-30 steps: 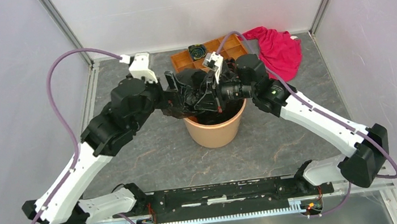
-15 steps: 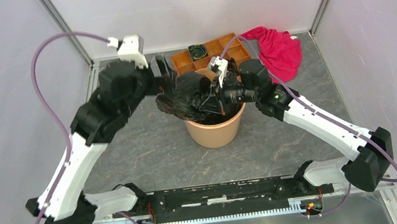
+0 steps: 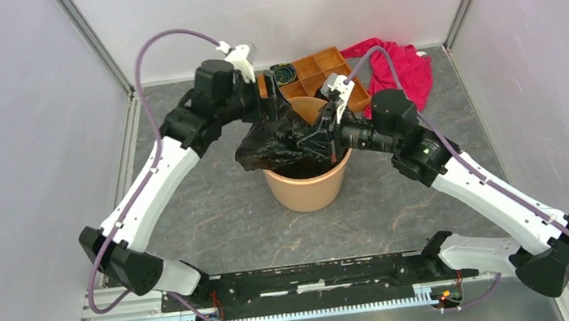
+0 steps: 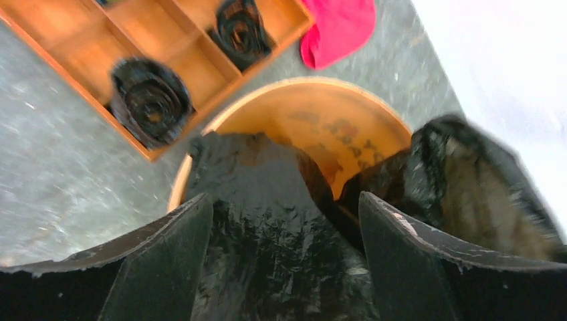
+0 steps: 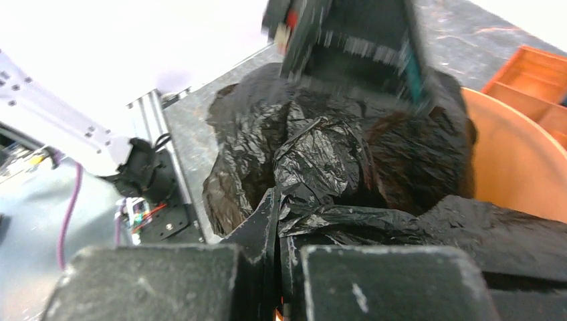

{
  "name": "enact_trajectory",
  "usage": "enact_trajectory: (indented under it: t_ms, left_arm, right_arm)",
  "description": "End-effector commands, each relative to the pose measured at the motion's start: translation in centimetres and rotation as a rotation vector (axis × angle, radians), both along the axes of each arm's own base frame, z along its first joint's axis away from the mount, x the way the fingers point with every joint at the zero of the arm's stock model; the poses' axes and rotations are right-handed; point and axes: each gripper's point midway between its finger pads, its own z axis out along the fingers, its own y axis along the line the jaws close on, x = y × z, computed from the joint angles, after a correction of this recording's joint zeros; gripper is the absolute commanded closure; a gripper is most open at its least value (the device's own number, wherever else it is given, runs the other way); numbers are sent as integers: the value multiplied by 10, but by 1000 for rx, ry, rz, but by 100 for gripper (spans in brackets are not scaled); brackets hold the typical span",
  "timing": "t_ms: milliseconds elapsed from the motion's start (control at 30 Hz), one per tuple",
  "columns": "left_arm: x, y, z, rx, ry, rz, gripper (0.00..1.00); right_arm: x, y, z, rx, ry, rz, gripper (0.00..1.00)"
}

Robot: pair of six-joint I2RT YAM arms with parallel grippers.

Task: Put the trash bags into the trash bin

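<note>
Swinging down and round, the left arm [image 3: 174,153] has gone from the bin's left flank to behind its far-left rim. The bin [image 3: 309,188] stands upright with its mouth open. The bag [image 3: 273,147] is only partly in: some film hangs inside, while a crumpled bulk spills over the left rim and outside the wall. The right pincer [image 5: 277,224], at the bin's right rim, is closed tight on a fold of film, probably to anchor that edge while the other side is worked. The left pincer [image 4: 282,200] stands wide above the far-left rim. Film lies between and below its fingers but is not clamped, so it seems set to take or press down the spilled side.
</note>
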Motion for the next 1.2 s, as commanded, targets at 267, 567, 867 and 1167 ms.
enact_trajectory:
  t_ms: [267,567,867,1167]
  left_arm:
    - [-18,-35,-24,-95,79,-193,2]
    - [-63,-9,54,-122,-156,-297,0]
    - [-97,-10,38,69,-348,-362,0]
    - [-71,-25,16,241,-343,-348,10]
  right_arm:
    - [48,-35,1,-77,-63,-265,100]
    - [46,-28,16,-79,-71,-188,99]
    - [52,-16,39,-21,-7,-131,100]
    - [51,-17,38,-19,12,-109,100]
